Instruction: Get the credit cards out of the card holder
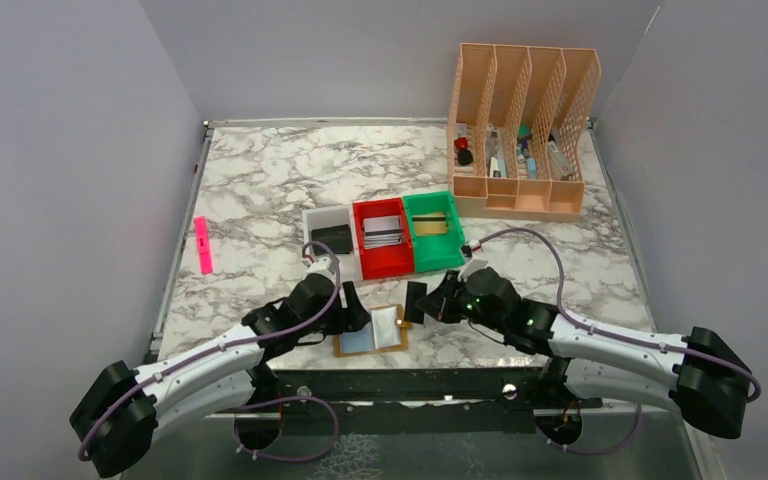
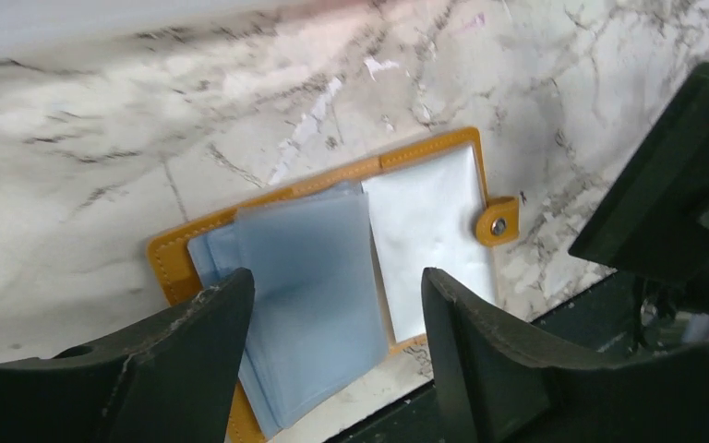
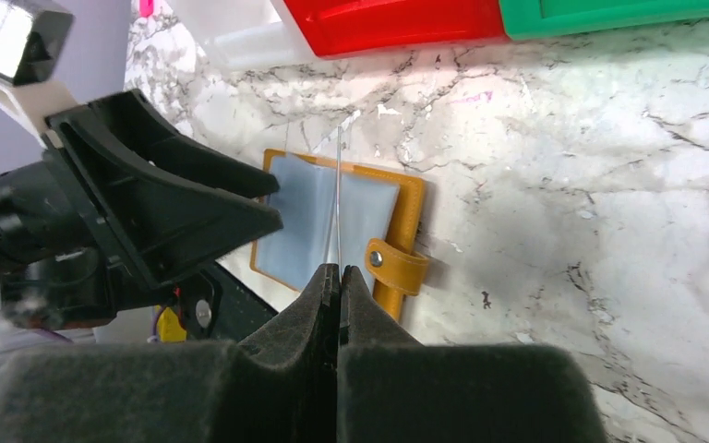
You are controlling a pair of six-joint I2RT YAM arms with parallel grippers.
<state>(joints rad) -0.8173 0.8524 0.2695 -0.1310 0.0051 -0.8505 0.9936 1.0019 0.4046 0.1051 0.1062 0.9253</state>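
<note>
Top external view first: we've got the card holder (image 1: 378, 332) lying open on the marble table (image 1: 260, 190). It's right by the near edge between the two arms, a little in front of the white bin (image 1: 328, 240), red bin (image 1: 382, 240) and green bin (image 1: 434, 230), and each bin has a card or a few in it. From the left wrist cam, the left gripper (image 2: 334, 281) is spread wide and gripping nothing, hanging over the holder's pale blue sleeves (image 2: 305, 277). The white panel (image 2: 429, 240) and the snap tab (image 2: 498, 221) sit off to the right in that view. The right gripper (image 3: 339, 273) is pinched tight on a thin dark card (image 1: 415, 301), which we see edge-on from the right wrist cam, just by the holder's tab side. We can't tell if any cards are left in the sleeves.
</note>
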